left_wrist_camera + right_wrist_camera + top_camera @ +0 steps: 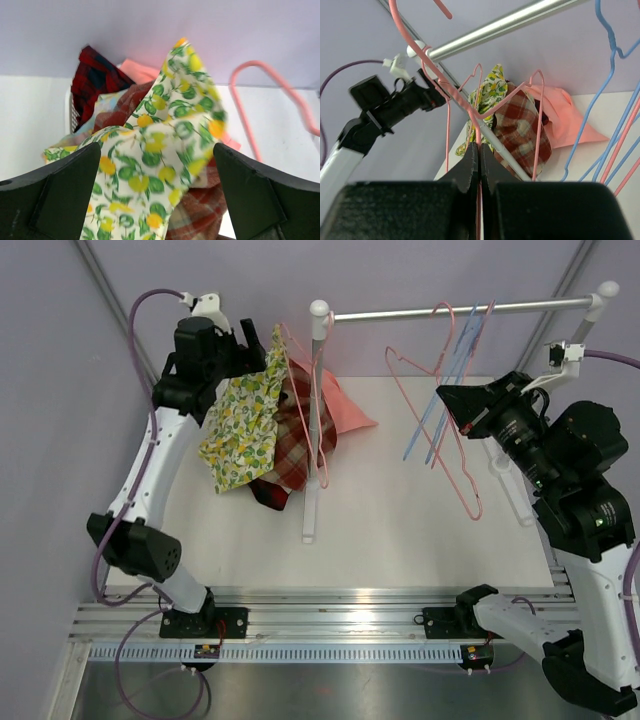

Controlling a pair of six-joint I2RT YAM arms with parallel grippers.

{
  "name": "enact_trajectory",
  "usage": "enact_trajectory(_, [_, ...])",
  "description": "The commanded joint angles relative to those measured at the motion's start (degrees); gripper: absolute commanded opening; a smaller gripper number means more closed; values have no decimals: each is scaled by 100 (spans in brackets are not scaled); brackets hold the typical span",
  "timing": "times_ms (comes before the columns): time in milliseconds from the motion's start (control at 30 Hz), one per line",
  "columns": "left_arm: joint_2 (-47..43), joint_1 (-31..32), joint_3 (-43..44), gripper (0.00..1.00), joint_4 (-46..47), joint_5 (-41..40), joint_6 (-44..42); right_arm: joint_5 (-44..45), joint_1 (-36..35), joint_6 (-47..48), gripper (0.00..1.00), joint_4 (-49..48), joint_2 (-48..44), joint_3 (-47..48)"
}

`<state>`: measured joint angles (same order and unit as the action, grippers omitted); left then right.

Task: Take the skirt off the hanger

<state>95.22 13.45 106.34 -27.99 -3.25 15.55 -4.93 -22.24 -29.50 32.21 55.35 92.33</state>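
Note:
A lemon-print skirt [240, 425] hangs at the back left, its top edge by my left gripper [258, 345]. In the left wrist view the skirt [170, 125] is blurred and lies between the wide-open fingers of that gripper [155, 200], which do not pinch it. My right gripper [447, 395] is shut on the wire of a bare pink hanger [476, 505], whose hook is over the metal rail [500, 308]. In the right wrist view the jaws [480, 150] are closed on the pink wire [477, 130].
A red plaid garment [293, 435] and a pink cloth [350, 405] are piled behind the white rack post [312, 440], over a white basket [70, 112]. Another pink hanger [322, 455] hangs by the post. Blue hangers [440, 410] hang on the rail.

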Motion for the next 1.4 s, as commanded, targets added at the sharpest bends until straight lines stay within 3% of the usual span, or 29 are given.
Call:
enact_trajectory(0, [-732, -1, -464, 99, 215, 158, 18, 299, -26, 163, 0, -320, 545, 328])
enact_trajectory(367, [-2533, -1, -2170, 99, 329, 184, 141, 765, -17, 533, 0, -803, 1838, 1023])
enact_trajectory(667, [-3650, 8, -2944, 99, 163, 254, 132, 748, -26, 295, 1, -839, 1418, 338])
enact_trajectory(700, [-3677, 8, -2944, 99, 110, 254, 132, 748, -26, 304, 7, -769, 1399, 347])
enact_trajectory(733, [-3703, 8, -2953, 99, 75, 280, 132, 748, -17, 356, 26, -655, 1373, 355])
enact_trajectory(767, [-3765, 8, -2970, 99, 13, 289, 150, 748, -17, 392, 53, -585, 1321, 382])
enact_trajectory(800, [-3809, 17, -2962, 99, -13, 289, 150, 783, -17, 401, 98, -514, 1294, 434])
enact_trajectory(1133, [-4502, 43, -2663, 99, -856, 509, 27, 1187, -26, 857, 99, 224, 285, 330])
enact_trajectory(1367, [-5820, 43, -3198, 99, -1630, 579, 36, 1406, -17, 1052, 99, 629, -1944, -862])
